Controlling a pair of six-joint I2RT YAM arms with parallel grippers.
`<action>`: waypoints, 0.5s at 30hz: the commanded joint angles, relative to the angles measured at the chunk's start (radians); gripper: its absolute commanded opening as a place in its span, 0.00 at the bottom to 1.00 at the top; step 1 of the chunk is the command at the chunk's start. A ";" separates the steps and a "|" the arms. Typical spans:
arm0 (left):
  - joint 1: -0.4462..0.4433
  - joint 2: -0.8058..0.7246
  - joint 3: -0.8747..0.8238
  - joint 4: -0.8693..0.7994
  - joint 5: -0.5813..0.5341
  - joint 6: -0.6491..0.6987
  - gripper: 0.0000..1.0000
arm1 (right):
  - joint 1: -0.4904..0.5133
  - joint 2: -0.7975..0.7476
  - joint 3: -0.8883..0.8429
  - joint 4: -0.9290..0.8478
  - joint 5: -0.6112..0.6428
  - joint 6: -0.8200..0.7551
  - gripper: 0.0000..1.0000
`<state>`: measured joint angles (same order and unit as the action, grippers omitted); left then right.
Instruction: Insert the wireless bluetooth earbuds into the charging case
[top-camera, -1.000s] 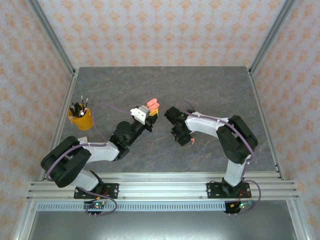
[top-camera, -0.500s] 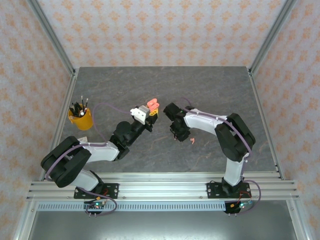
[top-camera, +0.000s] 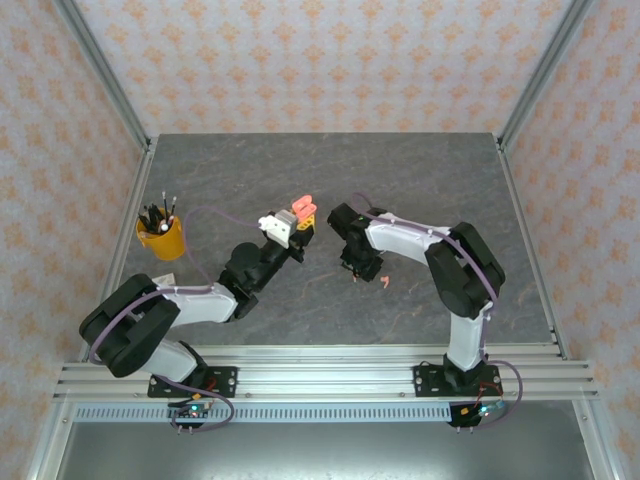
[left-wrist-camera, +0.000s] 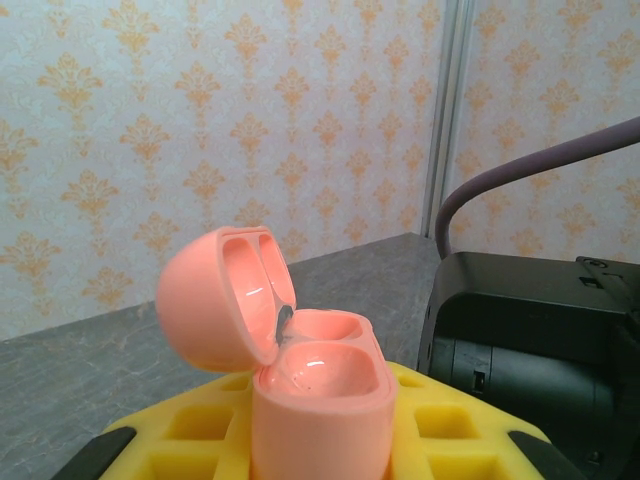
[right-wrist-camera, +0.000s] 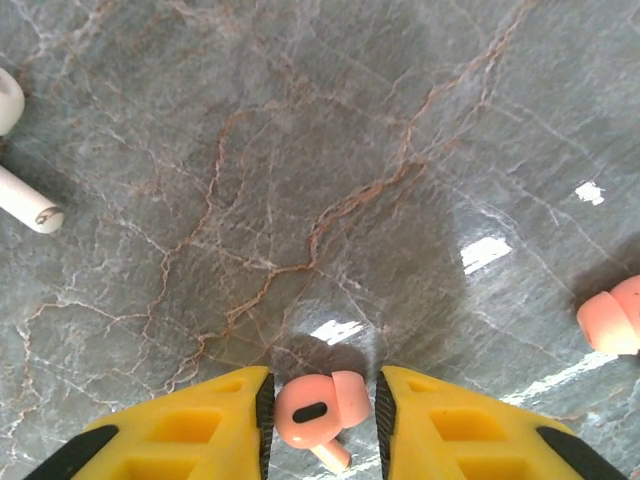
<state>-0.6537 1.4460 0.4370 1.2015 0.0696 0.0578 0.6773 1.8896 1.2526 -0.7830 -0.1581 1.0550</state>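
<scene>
Grey marble table (right-wrist-camera: 400, 120). One salmon earbud (right-wrist-camera: 312, 408) lies between the yellow fingers of the right gripper (right-wrist-camera: 322, 402). A second salmon earbud (right-wrist-camera: 612, 318) lies on the table to that gripper's right, a white earbud (right-wrist-camera: 25, 205) to its far left. The left gripper (top-camera: 298, 222) grips the open charging case (left-wrist-camera: 320, 420).

Salmon-pink case (left-wrist-camera: 315, 400), salmon-pink earbud (right-wrist-camera: 315, 403), yellow right pincer fingers (right-wrist-camera: 195, 425), grey veined table (right-wrist-camera: 300, 150).

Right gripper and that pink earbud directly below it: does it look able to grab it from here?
Probably yes. The pink earbud sits squarely between the right gripper's fingers, with nothing else wedged between them. Whether the pads already touch it, I can't tell.
</scene>
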 joint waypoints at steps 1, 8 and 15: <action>0.007 -0.030 0.002 0.035 -0.016 0.005 0.00 | -0.004 0.009 0.028 -0.045 0.009 -0.044 0.35; 0.008 -0.036 0.002 0.025 -0.013 0.007 0.00 | -0.005 0.014 0.025 -0.023 0.015 -0.083 0.37; 0.007 -0.035 0.005 0.020 -0.008 0.005 0.00 | -0.012 0.007 0.012 0.012 0.000 -0.144 0.38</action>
<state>-0.6537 1.4330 0.4370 1.1995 0.0696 0.0578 0.6731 1.8938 1.2568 -0.7765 -0.1596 0.9543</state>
